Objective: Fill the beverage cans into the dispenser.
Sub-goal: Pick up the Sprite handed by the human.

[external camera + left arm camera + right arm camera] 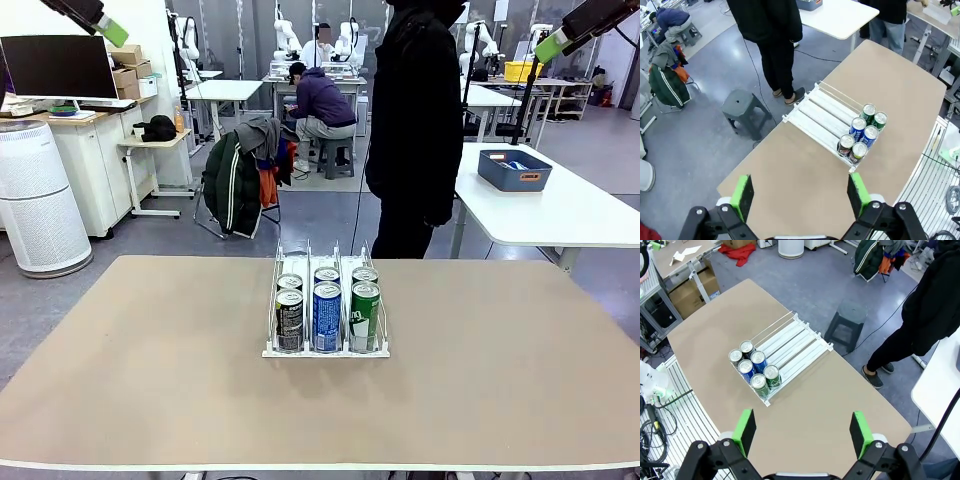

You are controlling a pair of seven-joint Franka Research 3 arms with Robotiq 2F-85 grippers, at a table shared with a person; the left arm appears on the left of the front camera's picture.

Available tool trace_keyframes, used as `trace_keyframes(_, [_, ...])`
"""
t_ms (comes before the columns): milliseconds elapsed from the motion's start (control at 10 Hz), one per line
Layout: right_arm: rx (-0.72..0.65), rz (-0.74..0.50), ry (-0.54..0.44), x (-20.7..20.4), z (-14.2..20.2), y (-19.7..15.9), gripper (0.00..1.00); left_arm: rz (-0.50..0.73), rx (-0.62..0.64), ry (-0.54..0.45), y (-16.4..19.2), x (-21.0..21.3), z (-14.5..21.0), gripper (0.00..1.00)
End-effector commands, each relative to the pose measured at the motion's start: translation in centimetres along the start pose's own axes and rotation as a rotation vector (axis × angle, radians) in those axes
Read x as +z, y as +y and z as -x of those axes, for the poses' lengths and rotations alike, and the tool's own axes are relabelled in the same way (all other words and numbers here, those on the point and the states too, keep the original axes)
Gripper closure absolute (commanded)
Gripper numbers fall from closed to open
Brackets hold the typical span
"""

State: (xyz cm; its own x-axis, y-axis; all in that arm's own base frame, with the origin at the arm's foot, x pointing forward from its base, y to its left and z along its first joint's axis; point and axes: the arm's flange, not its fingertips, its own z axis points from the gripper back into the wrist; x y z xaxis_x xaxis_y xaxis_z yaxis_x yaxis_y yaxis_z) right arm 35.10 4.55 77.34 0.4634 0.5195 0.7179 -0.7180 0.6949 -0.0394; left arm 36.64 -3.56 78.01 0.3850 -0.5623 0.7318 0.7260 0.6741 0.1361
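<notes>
Six cans (327, 310) sit two to a lane at the near end of the dispenser (325, 353), middle of the counter (150, 380). I see the left fingers (743, 196) and right fingers (860, 434) spread wide, empty, high above it. A person (415, 120) stands beyond.

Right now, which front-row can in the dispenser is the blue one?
The middle-lane front can: it alone is blue and white, with a black can on the robot's left and a green can on the right.
</notes>
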Motion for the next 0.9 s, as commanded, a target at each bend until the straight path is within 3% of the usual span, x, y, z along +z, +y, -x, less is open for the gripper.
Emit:
trace_keyframes(0, [-0.009,0.0,-0.004,0.0,-0.1,0.1,0.0,0.043,0.022,-0.022,0.6,0.2,1.4,0.0])
trace_keyframes(500, [-0.009,0.0,-0.004,0.0,-0.1,0.1,0.0,-0.016,0.037,0.0,0.8,0.5,0.3,0.0])
trace_keyframes(800, [-0.009,0.0,-0.004,0.0,-0.1,0.1,0.0,-0.003,0.098,0.088,0.2,0.8,-0.9,0.0])
